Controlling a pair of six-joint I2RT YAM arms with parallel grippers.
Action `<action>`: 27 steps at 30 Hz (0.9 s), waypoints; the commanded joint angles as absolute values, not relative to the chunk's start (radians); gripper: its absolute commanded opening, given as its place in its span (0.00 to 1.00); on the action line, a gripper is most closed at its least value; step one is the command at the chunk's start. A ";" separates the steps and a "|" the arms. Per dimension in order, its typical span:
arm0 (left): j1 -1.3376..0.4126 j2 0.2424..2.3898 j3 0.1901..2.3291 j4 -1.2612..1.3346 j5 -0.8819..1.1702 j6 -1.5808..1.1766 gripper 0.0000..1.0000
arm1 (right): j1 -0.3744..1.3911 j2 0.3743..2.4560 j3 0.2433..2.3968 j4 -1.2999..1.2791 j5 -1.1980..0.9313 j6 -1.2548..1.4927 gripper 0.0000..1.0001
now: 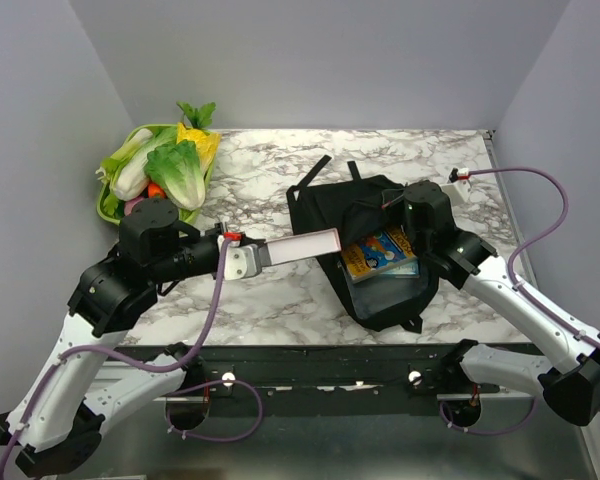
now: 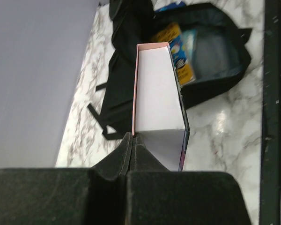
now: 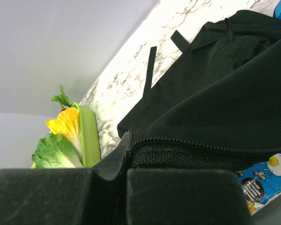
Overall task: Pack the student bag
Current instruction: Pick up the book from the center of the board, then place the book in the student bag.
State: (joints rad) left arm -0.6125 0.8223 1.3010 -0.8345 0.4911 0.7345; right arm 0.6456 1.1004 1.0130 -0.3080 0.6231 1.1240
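Note:
The black student bag (image 1: 355,205) lies open on the marble table, with a colourful book (image 1: 378,254) showing inside it. My left gripper (image 1: 242,260) is shut on the edge of a thick pink-edged book (image 1: 300,247) and holds it level, its far end at the bag's open mouth. In the left wrist view the book (image 2: 157,98) points at the bag (image 2: 215,51). My right gripper (image 1: 405,212) is shut on the bag's zippered flap (image 3: 210,136) and holds it up at the bag's right side.
A green tray (image 1: 108,200) with lettuce, a yellow leafy vegetable and other toy vegetables stands at the back left; it also shows in the right wrist view (image 3: 89,136). Bag straps (image 1: 315,172) trail toward the back. The table's black front rail (image 1: 360,360) runs below the bag.

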 commanded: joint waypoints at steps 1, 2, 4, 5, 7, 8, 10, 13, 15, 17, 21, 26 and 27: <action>-0.666 0.808 1.341 -0.793 0.708 0.608 0.00 | 0.632 1.098 1.055 -0.255 0.643 1.109 0.01; -0.675 0.816 1.345 -0.781 0.722 0.597 0.00 | 0.632 1.097 1.054 -0.255 0.646 1.109 0.01; -0.698 0.840 1.347 -0.741 0.750 0.571 0.00 | 0.630 1.094 1.055 -0.256 0.647 1.106 0.01; -0.721 0.848 1.341 -0.723 0.756 0.562 0.00 | 0.632 1.091 1.057 -0.259 0.649 1.103 0.01; -0.755 0.862 1.325 -0.648 0.764 0.534 0.00 | 0.632 1.089 1.063 -0.264 0.650 1.100 0.01; -0.796 0.867 1.306 -0.615 0.756 0.523 0.00 | 0.632 1.088 1.066 -0.267 0.649 1.097 0.01; -0.830 0.885 1.292 -0.542 0.743 0.512 0.00 | 0.632 1.085 1.071 -0.271 0.649 1.098 0.01; -0.880 0.919 1.270 -0.463 0.707 0.500 0.00 | 0.632 1.078 1.074 -0.273 0.638 1.103 0.01; -0.913 0.928 1.250 -0.399 0.675 0.500 0.00 | 0.630 1.081 1.081 -0.273 0.620 1.108 0.01; -0.936 0.943 1.236 -0.370 0.654 0.508 0.00 | 0.632 1.092 1.094 -0.268 0.588 1.106 0.01; -0.998 0.939 1.166 -0.234 0.551 0.532 0.00 | 0.632 1.129 1.164 -0.242 0.503 1.072 0.01; -1.107 0.917 1.068 -0.132 0.408 0.600 0.00 | 0.632 1.172 1.256 -0.241 0.398 1.003 0.01; -1.126 0.914 1.060 -0.127 0.397 0.613 0.00 | 0.632 1.177 1.265 -0.242 0.388 0.997 0.01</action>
